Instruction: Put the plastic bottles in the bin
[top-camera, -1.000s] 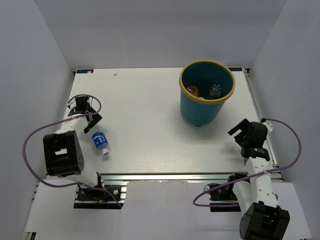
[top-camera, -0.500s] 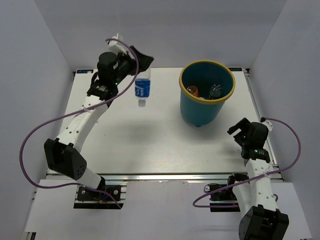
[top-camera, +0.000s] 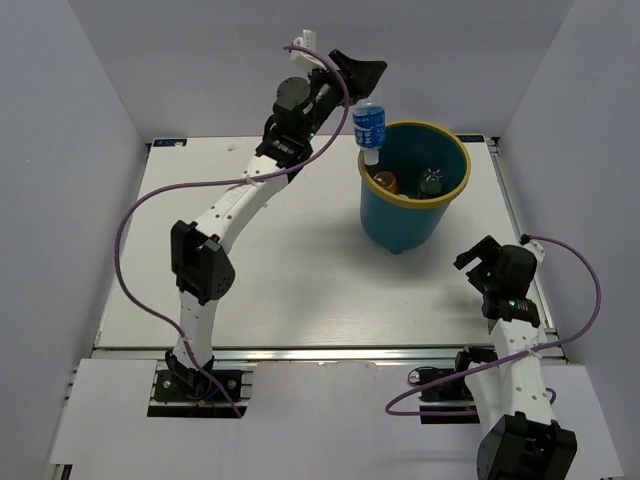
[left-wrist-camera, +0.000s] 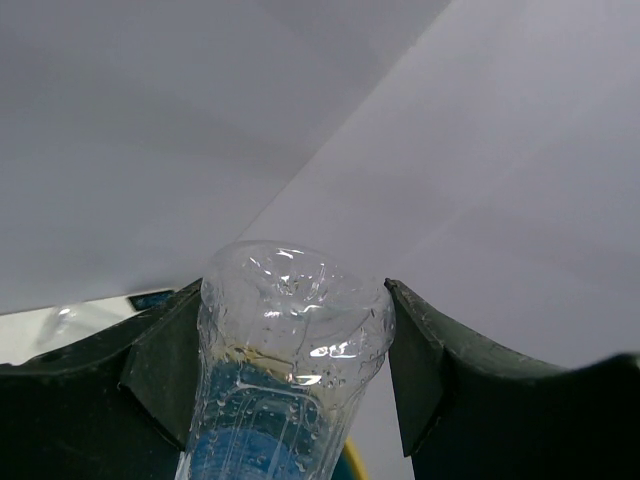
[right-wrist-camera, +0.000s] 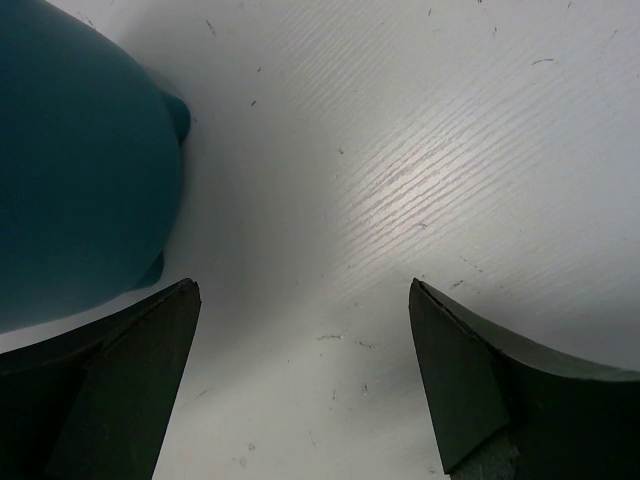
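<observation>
While both arms work inside a booth of plain pale-grey walls (top-camera: 100, 90), the surface under them is a white ribbed tabletop (top-camera: 280, 270), matt with a soft sheen and a few dark specks and hairline scratches. A silver metal rail (top-camera: 330, 352) runs along its near edge.

The left gripper (left-wrist-camera: 288, 370) is raised at the far side of the table. Its dark jaws are partly closed on a clear plastic bottle with a blue label (top-camera: 369, 127). The bottle hangs straight down from the jaws, its dimpled base up between the fingers and its white cap at the bottom. The clear wall is beaded with droplets above the blue band.

Directly below those jaws, the cap lines up with the yellow rim of the round teal-blue plastic bin (top-camera: 400, 215), on the rim's left side as seen from above. Whether the cap touches the rim cannot be told. Inside the bin lie an orange bottle (top-camera: 386, 182) and a clear bottle with a dark top (top-camera: 431, 182).

The right gripper (right-wrist-camera: 300, 300) hovers low, its jaws spread wide with only bare table between them. The bin's teal wall bulges just beyond its left finger.
</observation>
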